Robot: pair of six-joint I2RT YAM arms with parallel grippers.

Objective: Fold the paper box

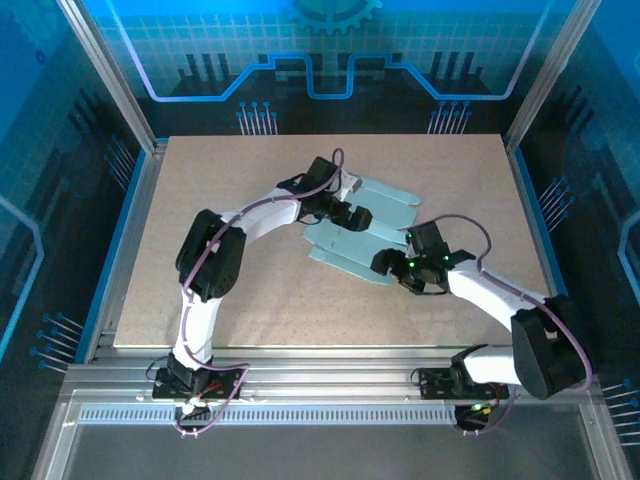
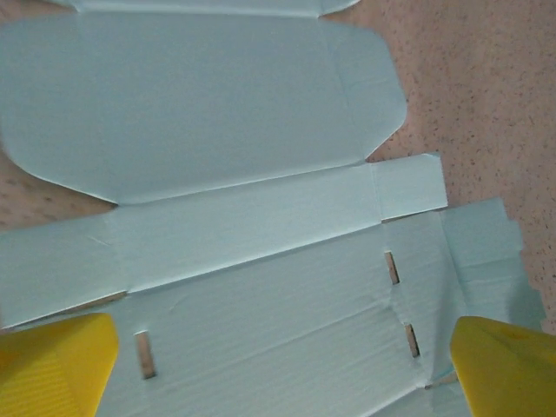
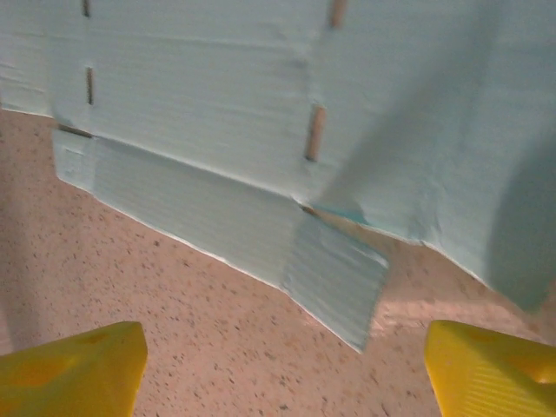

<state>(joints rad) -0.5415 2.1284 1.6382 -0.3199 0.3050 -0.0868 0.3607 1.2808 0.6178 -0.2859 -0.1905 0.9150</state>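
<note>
Both gape wide: left pincer (image 2: 282, 363) over the paper box (image 2: 200, 113), right pincer (image 3: 282, 369) beside its edge.

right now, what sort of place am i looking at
Most likely a robot lab work cell: an aluminium frame with blue circuit-print panels encloses a speckled table, with a left arm and right arm bolted at its near edge over a flat paper box.
</note>
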